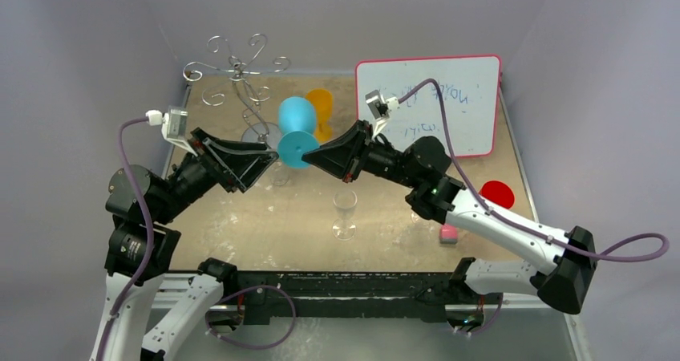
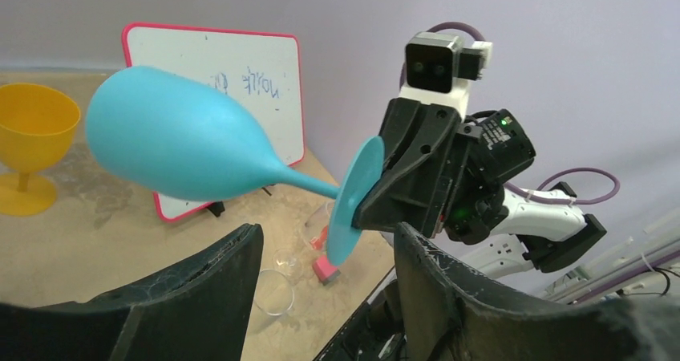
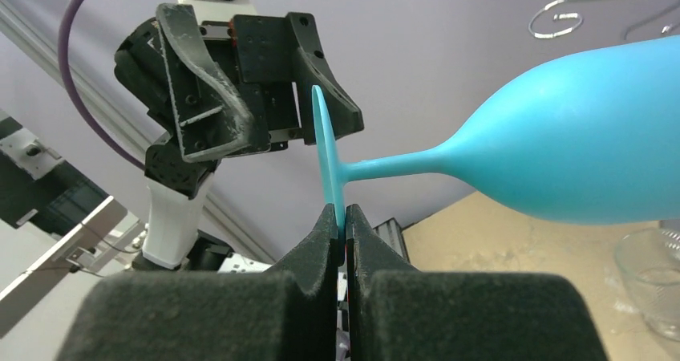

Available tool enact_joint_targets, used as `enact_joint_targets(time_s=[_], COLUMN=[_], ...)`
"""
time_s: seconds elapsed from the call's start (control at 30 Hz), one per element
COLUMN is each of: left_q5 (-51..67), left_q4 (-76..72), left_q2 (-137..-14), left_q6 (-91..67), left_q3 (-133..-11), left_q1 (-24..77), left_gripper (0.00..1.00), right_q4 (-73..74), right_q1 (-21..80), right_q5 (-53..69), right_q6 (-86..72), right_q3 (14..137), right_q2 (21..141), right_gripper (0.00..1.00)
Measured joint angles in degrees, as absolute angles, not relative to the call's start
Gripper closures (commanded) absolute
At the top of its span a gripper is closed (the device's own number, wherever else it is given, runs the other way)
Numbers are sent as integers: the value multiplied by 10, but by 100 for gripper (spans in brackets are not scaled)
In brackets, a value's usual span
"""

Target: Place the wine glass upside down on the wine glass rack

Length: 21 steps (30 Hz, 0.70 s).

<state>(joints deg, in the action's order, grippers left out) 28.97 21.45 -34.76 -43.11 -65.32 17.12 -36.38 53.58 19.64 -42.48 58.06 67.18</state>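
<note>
While the right hand (image 3: 343, 217) is pinching the glass (image 1: 295, 124) by its foot, sideways in mid-air near the rack (image 1: 240, 76), the left hand (image 1: 273, 156) is gaping beside it, probably for a handover.

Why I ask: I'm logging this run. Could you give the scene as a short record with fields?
Blue wine glass: in the air, on its side, bowl toward the far edge
Right gripper: shut on the rim of the glass's foot
Left gripper: open, close to the foot, contact unclear
Rack: upright, far left, no glass on it
Also there: orange goblet, clear glass, whiteboard
</note>
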Motion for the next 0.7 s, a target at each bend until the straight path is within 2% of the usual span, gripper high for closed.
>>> enact_joint_targets(time_s=[0.37, 0.6, 0.7], left_q5=[320, 325, 326], left_q4=[176, 175, 173], left_q2=[-364, -368, -368], left_q6=[-457, -459, -459], left_q3=[-629, -620, -619], left_q1=[171, 171, 171], left_gripper=[64, 66, 72], right_q4=[-356, -355, -354], right_q1=[536, 536, 536], right_q5=[208, 220, 223], right_q6=[-461, -461, -461], right_q3=[595, 608, 608], right_q2=[705, 710, 715], right_gripper=[100, 100, 100])
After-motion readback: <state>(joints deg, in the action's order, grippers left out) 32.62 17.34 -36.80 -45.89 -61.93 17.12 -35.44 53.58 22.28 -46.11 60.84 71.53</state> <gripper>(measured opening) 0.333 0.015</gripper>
